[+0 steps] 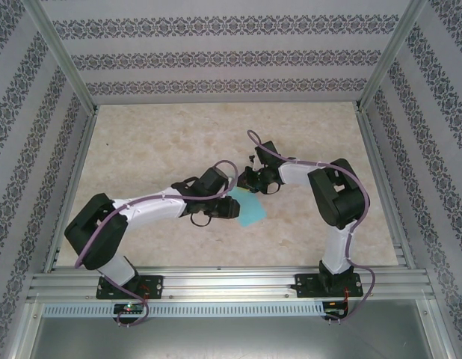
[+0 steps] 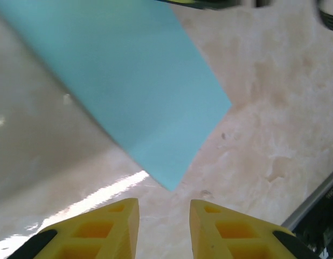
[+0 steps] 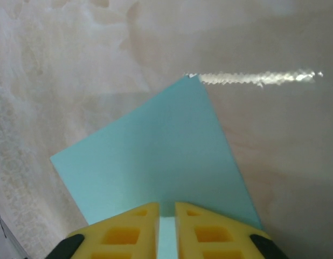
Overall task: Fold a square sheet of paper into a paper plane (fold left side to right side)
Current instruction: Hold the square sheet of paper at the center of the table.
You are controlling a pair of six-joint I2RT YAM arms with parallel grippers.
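Turquoise paper sheet [image 3: 155, 162], yellow fingers [image 3: 123, 232] (black bases), beige marbled table [image 1: 179, 134], grey floral-striped walls [image 1: 216, 60]

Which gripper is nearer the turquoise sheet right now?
Right. The right gripper sits over an edge of the turquoise sheet; the left gripper hangs just short of its corner.

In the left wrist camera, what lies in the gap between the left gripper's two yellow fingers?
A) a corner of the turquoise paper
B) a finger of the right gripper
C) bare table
C: the left gripper stands open over bare table, and the nearest corner of the square sheet of paper ends just short of it.
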